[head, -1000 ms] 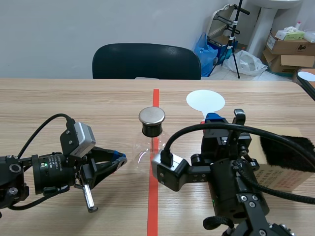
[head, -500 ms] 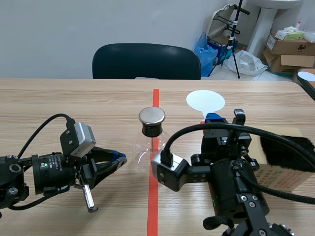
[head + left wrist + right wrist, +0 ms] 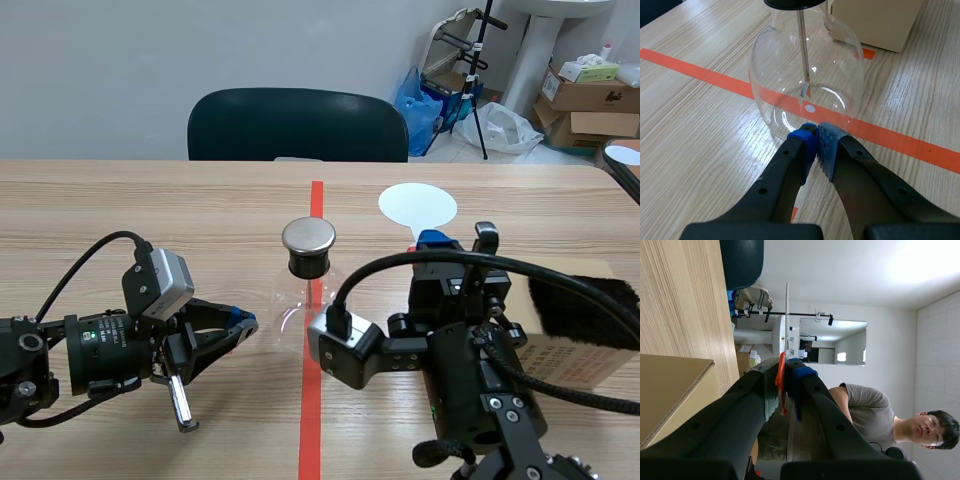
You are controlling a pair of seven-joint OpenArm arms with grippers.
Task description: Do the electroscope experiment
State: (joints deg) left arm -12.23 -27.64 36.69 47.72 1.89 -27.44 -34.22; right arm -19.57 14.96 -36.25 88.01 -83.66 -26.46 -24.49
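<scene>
**Glass electroscope at centre, both grippers closed**

A glass electroscope flask (image 3: 303, 290) stands in the middle of the wooden surface (image 3: 150, 210), on an orange-red tape line (image 3: 310, 420). It is topped by a black stopper and a round metal cap (image 3: 308, 236). The left wrist view shows a thin rod (image 3: 802, 45) hanging inside the glass.

The left gripper (image 3: 240, 325) lies low just left of the flask. Its fingers (image 3: 802, 145) are pressed together on nothing, with the blue tips right at the glass wall. Whether they touch the glass cannot be told.

Just right of the flask is the right gripper (image 3: 440, 245). Its fingers are clamped on the orange handle (image 3: 781, 385) of a flat white disc (image 3: 418, 206), which shows beyond and to the right of the cap.

Farther right of the flask lies a cardboard box (image 3: 575, 360) with black fur (image 3: 585, 305) on top. A dark chair (image 3: 297, 125) stands behind the flask, past the surface's far edge.
</scene>
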